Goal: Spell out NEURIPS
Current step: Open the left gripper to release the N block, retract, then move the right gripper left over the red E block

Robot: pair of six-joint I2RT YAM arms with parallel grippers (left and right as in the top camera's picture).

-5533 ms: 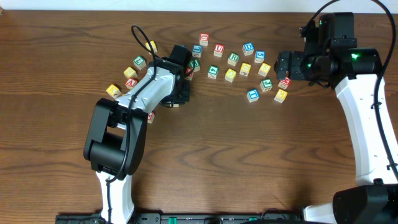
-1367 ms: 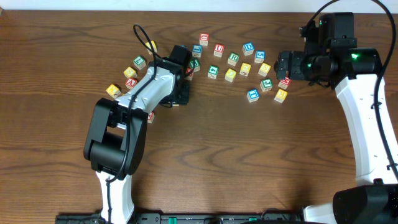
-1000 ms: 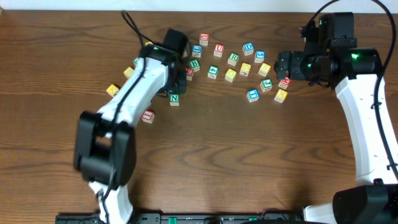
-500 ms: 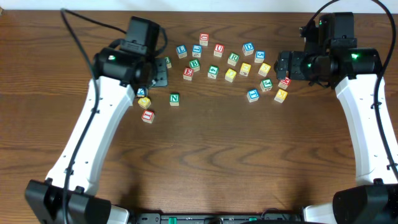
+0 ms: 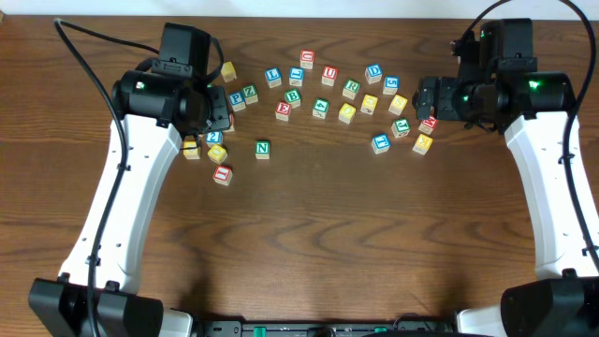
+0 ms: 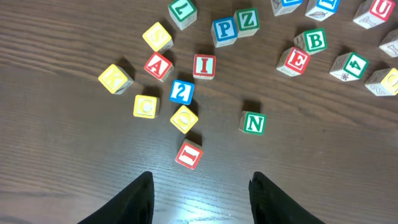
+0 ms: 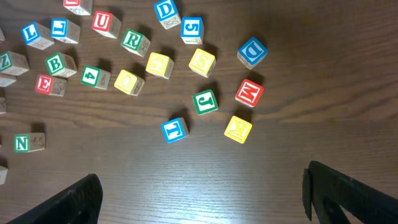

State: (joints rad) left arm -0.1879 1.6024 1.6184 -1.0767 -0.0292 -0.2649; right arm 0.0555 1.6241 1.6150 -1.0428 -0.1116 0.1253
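Note:
The green N block [image 5: 262, 149] lies alone on the wood, below the scattered blocks; it also shows in the left wrist view [image 6: 253, 122] and the right wrist view [image 7: 28, 142]. The red E [image 5: 283, 109] [image 6: 296, 60], red U [image 5: 328, 74] [image 7: 106, 23], green R [image 5: 351, 89] [image 7: 134, 41], blue P [image 6: 222, 30], a red I [image 6: 189, 154] and a yellow S [image 6: 158, 37] lie loose. My left gripper [image 5: 217, 110] [image 6: 202, 180] is open and empty, left of the N. My right gripper [image 5: 426, 98] [image 7: 200, 180] is open and empty, at the right cluster.
Other letter and number blocks are scattered in an arc across the back of the table: a red A [image 6: 158, 65], a blue 2 [image 6: 181, 92], a green B [image 6: 314, 40], a blue T [image 7: 175, 129], a red M [image 7: 249, 93], a yellow K [image 7: 237, 129].
My left gripper has let go of the N block, leaving it on the table, and has pulled back up and to the left. The right arm has not moved.

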